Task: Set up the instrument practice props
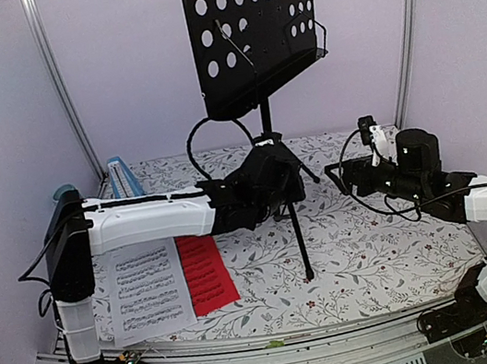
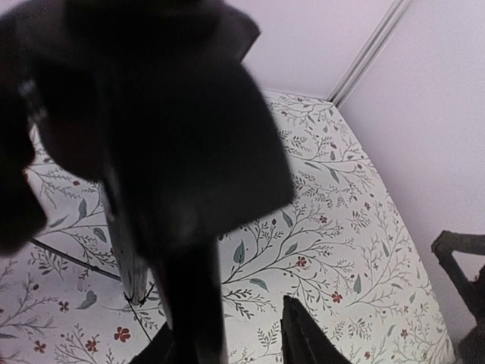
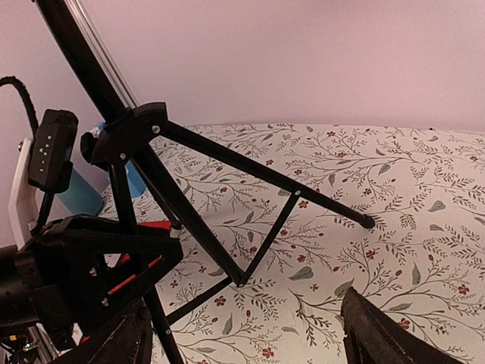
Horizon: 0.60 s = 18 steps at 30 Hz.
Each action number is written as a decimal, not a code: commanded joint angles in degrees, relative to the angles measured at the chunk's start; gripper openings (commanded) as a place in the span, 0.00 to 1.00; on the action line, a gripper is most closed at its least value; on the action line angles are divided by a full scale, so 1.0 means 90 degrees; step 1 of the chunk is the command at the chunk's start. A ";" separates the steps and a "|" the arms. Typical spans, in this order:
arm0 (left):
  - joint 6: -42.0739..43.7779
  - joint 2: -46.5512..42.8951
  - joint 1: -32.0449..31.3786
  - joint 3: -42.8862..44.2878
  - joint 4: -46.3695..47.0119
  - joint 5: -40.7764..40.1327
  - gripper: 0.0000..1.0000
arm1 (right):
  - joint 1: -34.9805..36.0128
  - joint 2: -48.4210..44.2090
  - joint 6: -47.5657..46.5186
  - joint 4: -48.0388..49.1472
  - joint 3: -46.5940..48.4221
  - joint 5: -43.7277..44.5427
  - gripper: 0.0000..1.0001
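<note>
The black music stand (image 1: 256, 30) stands mid-table with its perforated desk raised and tripod legs (image 3: 258, 171) spread. My left gripper (image 1: 273, 182) is at the tripod hub. In the left wrist view the blurred dark pole (image 2: 189, 288) runs between its jaws (image 2: 227, 349), and a gap shows between the pole and the right finger (image 2: 303, 341), but it is closing. My right gripper (image 1: 344, 179) hangs open to the right of the stand, nothing between its fingers (image 3: 246, 341). The white sheet (image 1: 145, 292) and red sheet (image 1: 207, 272) lie flat front left. The blue metronome (image 1: 121, 176) stands at the back left.
A teal cup (image 1: 63, 192) stands in the back left corner beside the metronome. Pale walls and metal frame posts (image 1: 58, 82) close in the floral-covered table (image 1: 377, 253). The left arm stretches across above the sheets.
</note>
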 commanded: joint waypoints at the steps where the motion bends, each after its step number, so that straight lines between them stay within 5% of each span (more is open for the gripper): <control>1: -0.0121 0.0422 -0.0052 0.0465 -0.0641 -0.0390 0.30 | -0.0022 -0.0102 0.0042 -0.0136 0.0100 0.0066 0.87; 5: -0.0015 0.0541 -0.0055 0.0592 -0.0746 -0.0504 0.18 | -0.0022 -0.0084 0.0015 -0.0155 0.0153 0.0090 0.88; 8: 0.0343 0.0540 -0.0055 0.0591 -0.0585 -0.0371 0.00 | -0.0019 -0.0074 -0.0004 -0.0165 0.0167 0.0104 0.88; 13: 0.1335 0.0409 -0.0033 0.0294 0.0007 0.0098 0.00 | -0.0040 -0.0074 -0.0047 -0.0175 0.0149 0.0222 0.88; 18: 0.2173 -0.0200 0.0268 -0.0677 0.1189 0.1476 0.00 | -0.0050 -0.0094 -0.0127 -0.0199 0.0194 0.0298 0.88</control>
